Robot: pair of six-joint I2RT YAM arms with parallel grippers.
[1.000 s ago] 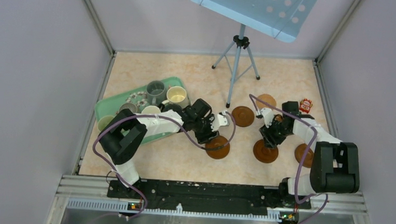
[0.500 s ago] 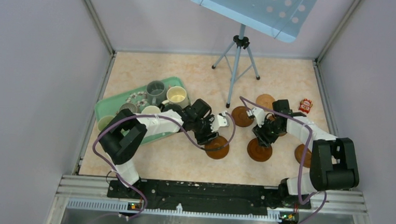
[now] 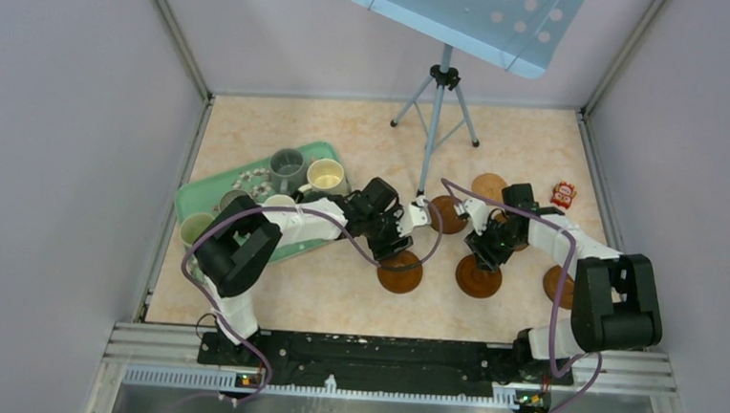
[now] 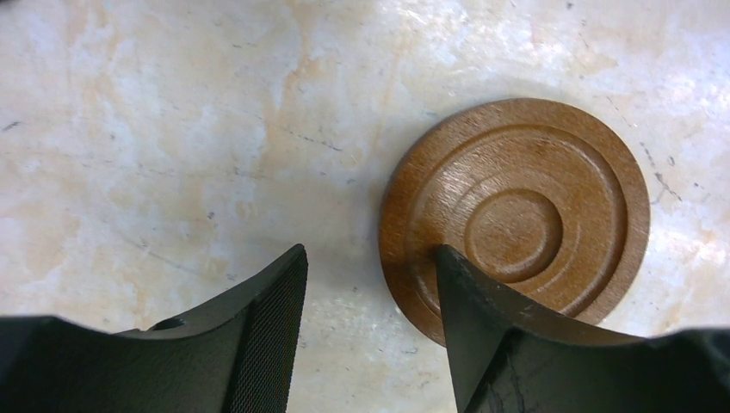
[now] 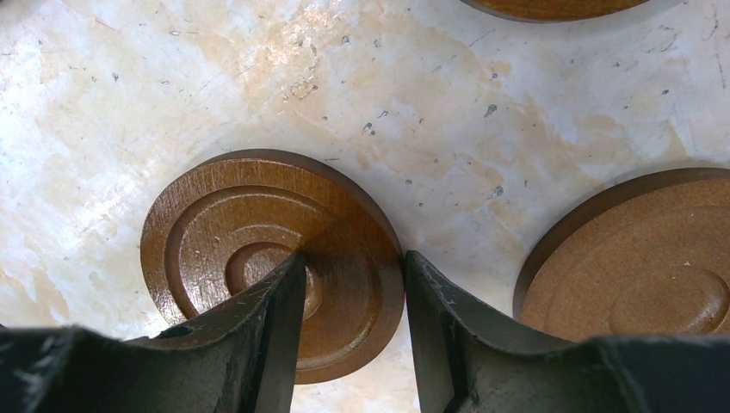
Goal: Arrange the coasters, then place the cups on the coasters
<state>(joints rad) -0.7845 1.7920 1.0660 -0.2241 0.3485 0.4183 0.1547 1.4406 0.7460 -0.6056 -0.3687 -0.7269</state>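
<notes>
- Top view: your left arm reaches across the corner of the green tray (image 3: 210, 200), where the cups (image 3: 288, 165) stand. The left gripper (image 3: 397, 245) points down at the far rim of the near-left coaster (image 3: 401, 274). Your right arm folds inward, with the right gripper (image 3: 484, 256) down on the near-middle coaster (image 3: 478, 279).
- Left wrist: the left gripper (image 4: 370, 258) has its fingers (image 4: 267, 327) parted and holds nothing. One tip overlaps the near-left coaster (image 4: 534, 215) at its rim and the other is over bare table just beside it.
- Right wrist: the right gripper (image 5: 353, 258) is closed across the near-middle coaster (image 5: 241, 232), one finger (image 5: 275, 327) in its centre recess and the other against its outer edge. Another coaster (image 5: 637, 258) lies just beside it.
</notes>
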